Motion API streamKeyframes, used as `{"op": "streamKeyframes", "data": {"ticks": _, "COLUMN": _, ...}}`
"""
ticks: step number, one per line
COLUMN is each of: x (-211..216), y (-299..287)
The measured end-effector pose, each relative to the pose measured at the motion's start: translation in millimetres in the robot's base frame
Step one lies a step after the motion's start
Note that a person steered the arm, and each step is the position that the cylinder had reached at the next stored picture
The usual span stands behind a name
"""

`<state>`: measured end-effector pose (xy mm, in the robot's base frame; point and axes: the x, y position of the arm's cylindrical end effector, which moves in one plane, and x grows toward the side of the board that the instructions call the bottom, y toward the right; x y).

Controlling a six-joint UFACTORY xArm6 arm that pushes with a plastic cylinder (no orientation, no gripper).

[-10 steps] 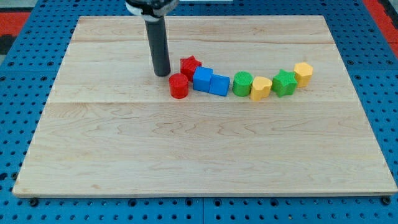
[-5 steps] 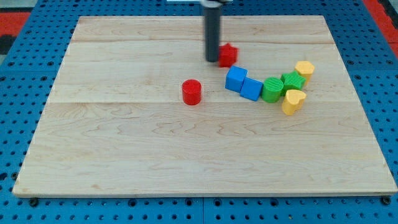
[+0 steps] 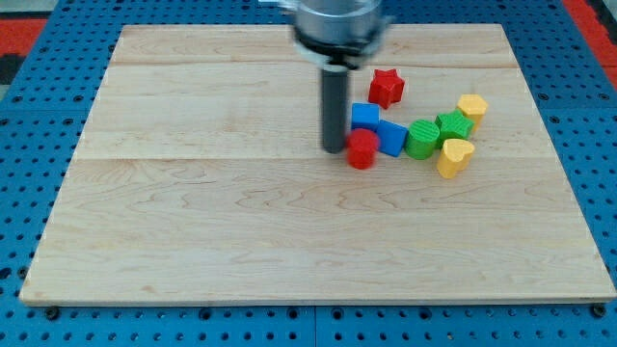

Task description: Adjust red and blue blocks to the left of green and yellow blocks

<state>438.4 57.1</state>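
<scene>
My tip (image 3: 334, 149) rests on the board, touching the left side of the red cylinder (image 3: 362, 150). That cylinder sits against two blue cube blocks, one behind it (image 3: 364, 116) and one to its right (image 3: 391, 137). A red star block (image 3: 386, 87) lies apart, toward the view's top. Right of the blue cubes sit a green cylinder (image 3: 420, 139), a green star block (image 3: 451, 125), a yellow hexagon-like block (image 3: 471, 107) and a yellow heart-shaped block (image 3: 454, 156), all packed close together.
The wooden board (image 3: 193, 212) lies on a blue pegboard table (image 3: 29, 145). The arm's grey housing (image 3: 335, 24) hangs over the board's top middle.
The tip moved from beside the red star down and left, then pushed the red cylinder right against the blue cubes. The red star shifted right and up.
</scene>
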Motion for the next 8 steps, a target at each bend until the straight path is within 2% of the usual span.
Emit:
{"op": "streamKeyframes", "data": {"ticks": 1, "x": 7.1, "y": -56.2}}
{"op": "streamKeyframes", "data": {"ticks": 2, "x": -78.4, "y": -100.3}}
{"op": "streamKeyframes", "data": {"ticks": 3, "x": -146.4, "y": -29.0}}
{"op": "streamKeyframes", "data": {"ticks": 4, "x": -169.6, "y": 43.1}}
{"op": "streamKeyframes", "data": {"ticks": 5, "x": -95.9, "y": 46.5}}
{"op": "streamKeyframes", "data": {"ticks": 6, "x": -92.2, "y": 47.1}}
{"op": "streamKeyframes", "data": {"ticks": 7, "x": -136.9, "y": 36.7}}
{"op": "streamKeyframes", "data": {"ticks": 8, "x": -141.0, "y": 36.6}}
